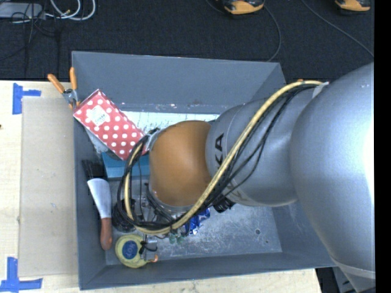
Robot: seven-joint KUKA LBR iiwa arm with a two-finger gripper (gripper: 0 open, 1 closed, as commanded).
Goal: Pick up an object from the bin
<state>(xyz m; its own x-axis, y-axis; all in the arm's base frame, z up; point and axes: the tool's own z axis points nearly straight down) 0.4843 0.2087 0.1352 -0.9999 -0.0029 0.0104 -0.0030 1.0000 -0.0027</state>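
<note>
My gripper [145, 211] reaches down into the lower left part of the bin, and only some dark metal of its body shows below the arm's orange cover. Just below it, at the bin's front wall, lies a yellow tape measure with a blue face [129, 249]. To its left a brush with black bristles, a white middle and a brown handle [101, 207] lies along the left wall. A blue crinkled wrapper [199, 221] peeks out at the gripper's right.
A red box with white polka dots [110, 127] leans in the back left corner over a flat blue item [118, 163]. The arm and its cables cover the bin's middle and right.
</note>
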